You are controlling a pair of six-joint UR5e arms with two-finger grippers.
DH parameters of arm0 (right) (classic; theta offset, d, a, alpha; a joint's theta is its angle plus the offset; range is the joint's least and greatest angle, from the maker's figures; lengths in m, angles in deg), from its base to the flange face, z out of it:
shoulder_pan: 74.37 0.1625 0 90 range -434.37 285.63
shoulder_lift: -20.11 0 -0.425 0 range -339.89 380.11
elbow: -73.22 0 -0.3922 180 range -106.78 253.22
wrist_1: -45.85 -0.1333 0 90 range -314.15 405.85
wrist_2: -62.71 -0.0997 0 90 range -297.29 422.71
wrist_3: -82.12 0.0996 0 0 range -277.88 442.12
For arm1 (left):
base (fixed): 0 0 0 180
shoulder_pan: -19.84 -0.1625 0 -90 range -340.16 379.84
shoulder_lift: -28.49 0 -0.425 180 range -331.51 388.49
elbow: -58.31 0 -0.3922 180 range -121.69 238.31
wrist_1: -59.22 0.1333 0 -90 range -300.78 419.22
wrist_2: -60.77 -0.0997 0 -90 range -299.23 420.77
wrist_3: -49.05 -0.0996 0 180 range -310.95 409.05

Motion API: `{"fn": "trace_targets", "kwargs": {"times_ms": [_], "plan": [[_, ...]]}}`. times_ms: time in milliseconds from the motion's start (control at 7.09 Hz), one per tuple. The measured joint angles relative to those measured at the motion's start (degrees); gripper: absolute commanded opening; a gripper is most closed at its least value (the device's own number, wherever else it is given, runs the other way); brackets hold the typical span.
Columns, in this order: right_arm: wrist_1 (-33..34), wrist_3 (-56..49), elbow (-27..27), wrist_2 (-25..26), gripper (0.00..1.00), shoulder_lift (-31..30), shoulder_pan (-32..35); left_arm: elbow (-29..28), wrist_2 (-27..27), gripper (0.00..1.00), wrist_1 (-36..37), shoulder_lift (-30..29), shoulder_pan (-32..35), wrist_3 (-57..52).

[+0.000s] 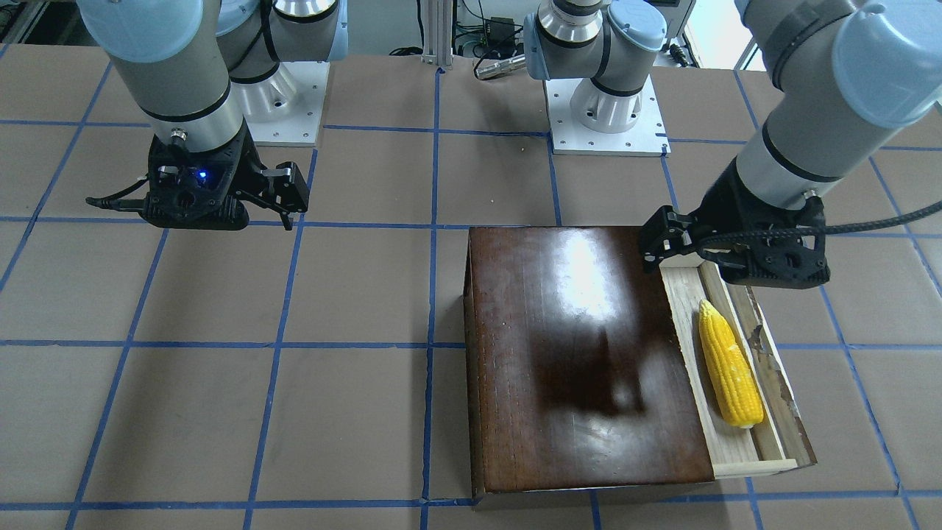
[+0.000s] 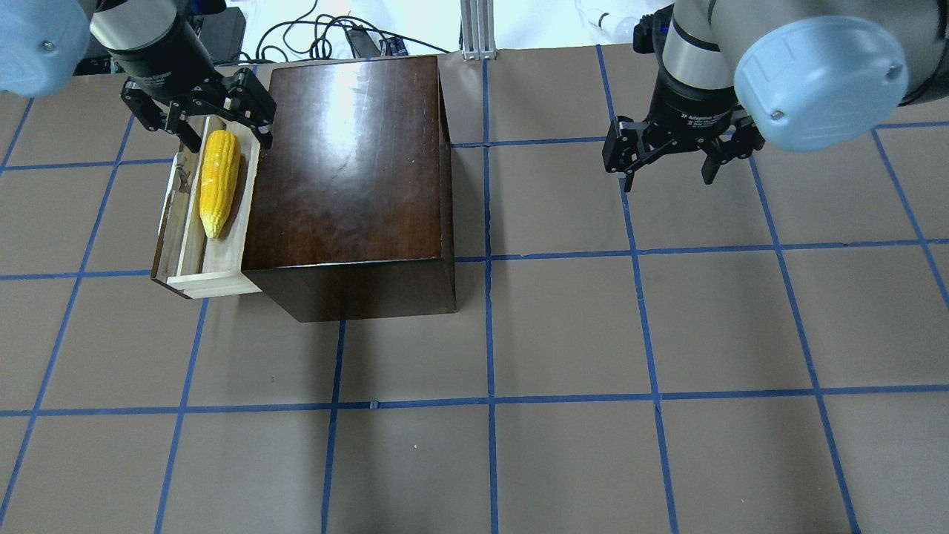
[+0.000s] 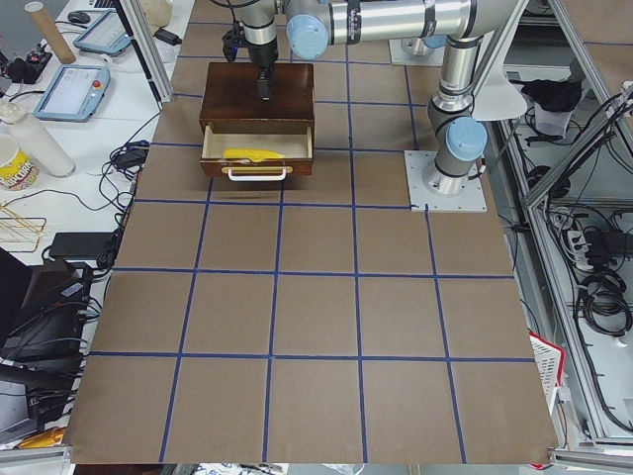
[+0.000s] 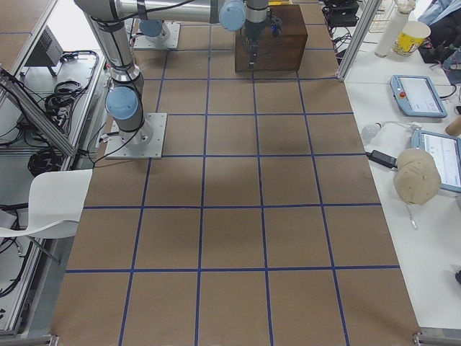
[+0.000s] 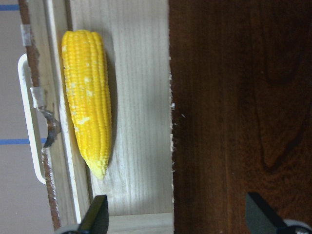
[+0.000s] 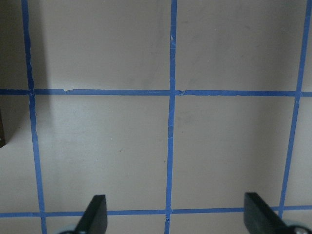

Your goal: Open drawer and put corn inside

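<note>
The glossy dark brown box (image 2: 348, 170) stands at the table's left. Its drawer (image 2: 215, 283) is pulled out to the left, pale wood with a chipped dark front panel (image 2: 167, 237). The yellow corn (image 2: 217, 182) lies lengthwise inside the drawer; it also shows in the front-facing view (image 1: 728, 368) and the left wrist view (image 5: 87, 117). My left gripper (image 2: 226, 141) is open and empty, above the narrow end of the corn and the box's edge, apart from both. My right gripper (image 2: 667, 178) is open and empty, above bare table far to the right.
The drawer has a white handle (image 5: 29, 122) on its front panel. The brown table (image 2: 563, 334) carries a grid of blue tape lines. The arm bases (image 1: 607, 125) stand at the robot's side of the table.
</note>
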Motion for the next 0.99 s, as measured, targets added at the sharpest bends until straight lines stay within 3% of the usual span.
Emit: {"fn": "trace_targets", "kwargs": {"times_ms": [987], "plan": [[0.0, 0.0, 0.0, 0.1, 1.0, 0.0, 0.0, 8.3, -4.2, 1.0, -0.2, 7.2, 3.6, 4.4]]}}
